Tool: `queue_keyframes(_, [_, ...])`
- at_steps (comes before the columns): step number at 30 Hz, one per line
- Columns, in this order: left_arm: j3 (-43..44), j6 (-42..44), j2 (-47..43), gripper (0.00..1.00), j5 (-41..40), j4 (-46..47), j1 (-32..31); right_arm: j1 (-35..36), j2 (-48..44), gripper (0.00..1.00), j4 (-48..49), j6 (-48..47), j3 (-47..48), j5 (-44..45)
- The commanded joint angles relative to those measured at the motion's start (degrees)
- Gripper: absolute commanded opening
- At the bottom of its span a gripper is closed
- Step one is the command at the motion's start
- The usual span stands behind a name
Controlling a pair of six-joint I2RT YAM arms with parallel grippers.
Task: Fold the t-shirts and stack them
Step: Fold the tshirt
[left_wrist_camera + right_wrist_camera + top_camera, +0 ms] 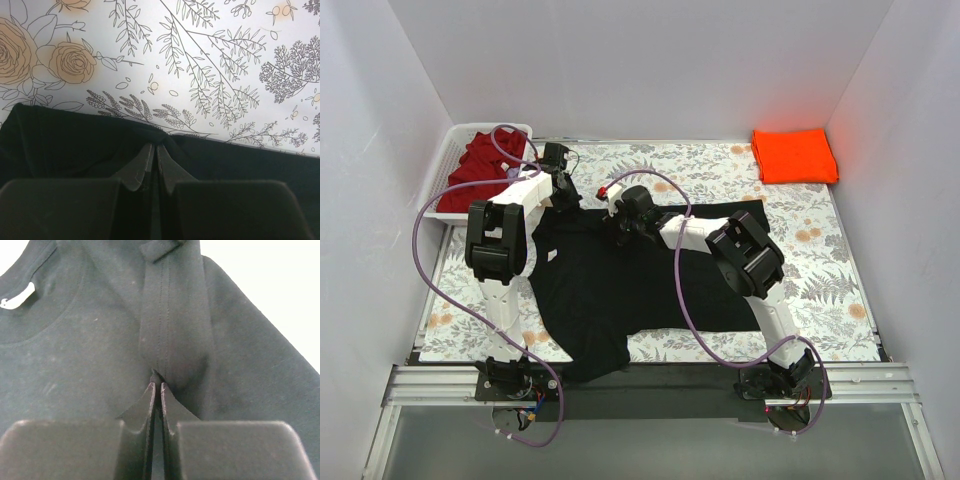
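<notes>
The black t-shirt (610,285) lies spread on the flowered table cover, its lower part hanging over the near edge. My left gripper (563,192) is shut on the black shirt's far left edge (150,132). My right gripper (623,232) is shut on a raised fold of the same black cloth (172,340) near the collar; the white neck label (17,297) shows at the left. The bright orange t-shirt (794,155) lies folded at the far right corner. The dark red t-shirt (483,168) is bunched in the basket.
A white slatted basket (448,165) stands at the far left. White walls close in the table on three sides. The flowered cover (820,270) lies bare to the right of the black shirt.
</notes>
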Motion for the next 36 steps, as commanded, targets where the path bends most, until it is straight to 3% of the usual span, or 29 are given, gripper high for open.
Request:
queue_keyframes(1, [1.4,0.8,-3.0,0.0,-1.0,-1.3,0.2,0.3,-4.1,0.08,-1.2,0.7,-0.1,-2.1])
queue_keyframes(13, [-5.9,-0.2,-13.1,0.0,-2.1,-3.6,0.2,0.4,-10.4,0.06,-3.6,1.8,-2.8,-7.7])
queue_keyframes(29, [-31.3,-3.2,-37.2,0.0,4.5,-4.8,0.2,0.1,-11.3,0.04,-7.3,-1.5,-8.7,-12.3])
queue_keyframes(36, [-37.3,-5.2,-38.2,0.0,5.7,-3.5,0.2,-0.6,-11.2,0.05,-10.6,-5.5,-6.9,-14.2])
